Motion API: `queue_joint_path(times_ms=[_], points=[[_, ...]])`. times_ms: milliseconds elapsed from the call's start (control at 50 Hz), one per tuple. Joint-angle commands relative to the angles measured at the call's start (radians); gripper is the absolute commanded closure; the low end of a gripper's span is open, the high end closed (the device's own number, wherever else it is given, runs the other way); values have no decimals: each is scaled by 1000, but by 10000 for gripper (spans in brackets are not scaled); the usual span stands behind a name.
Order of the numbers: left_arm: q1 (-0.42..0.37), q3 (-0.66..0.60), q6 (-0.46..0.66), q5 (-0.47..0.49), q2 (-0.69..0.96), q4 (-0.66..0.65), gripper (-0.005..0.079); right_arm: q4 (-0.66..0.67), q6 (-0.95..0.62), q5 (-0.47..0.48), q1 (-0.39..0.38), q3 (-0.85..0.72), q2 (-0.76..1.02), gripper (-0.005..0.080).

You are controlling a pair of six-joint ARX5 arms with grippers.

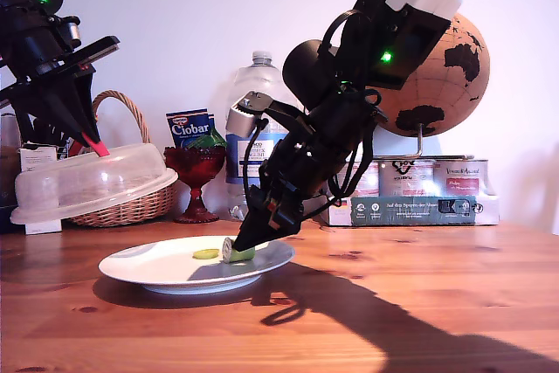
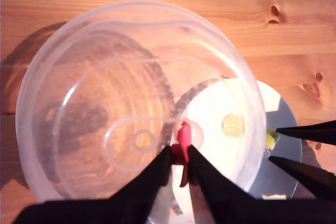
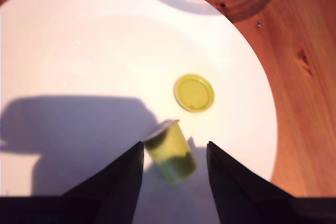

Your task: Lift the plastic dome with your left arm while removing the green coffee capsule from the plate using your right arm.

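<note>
My second claw stands open around the green coffee capsule, one finger to each side with a little gap left on both. In the exterior view its tip is down at the plate, just left of that frame's centre, with the capsule lying on its side at the point. To do this step well I judge the fingers should close squarely across the capsule's body, not at its foil end, since a tapered cup lying down may roll or squirt out of a skewed pinch. I would close slowly and lift straight up, keeping the tips off the white surface.

The plate rests on the wooden tabletop and holds two things: the capsule near the rim at the claw, and a small flat green disc lying apart from it, further in. The disc should be left alone.

Farther back, at the exterior view's upper left, my first claw is clamped on the red-pink tab of the plastic dome, which hangs tilted, clear of the plate. The dome holds nothing. It needs only steady holding, off to that side.

Behind stand a wicker basket, a red goblet, a water bottle and a globe.
</note>
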Motion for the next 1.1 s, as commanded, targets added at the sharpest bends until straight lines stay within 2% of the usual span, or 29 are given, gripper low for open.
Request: queue_joint_path(times_ms=[0,380,420,560,700,1080], points=[[-2,17,6,6,-21,5,764,8,18,-10,14,-3,58,418],[-2,17,5,7,-21,6,764,-4,51,-16,19,-3,62,421],[-2,17,5,7,-21,5,764,-8,52,-16,19,-3,62,432],[-2,17,5,7,-21,5,764,-13,53,-16,19,-3,61,565],[-2,17,5,7,-21,4,764,-11,57,-15,19,-3,61,630],[-2,17,5,7,-21,5,764,-32,198,27,6,91,34,634]])
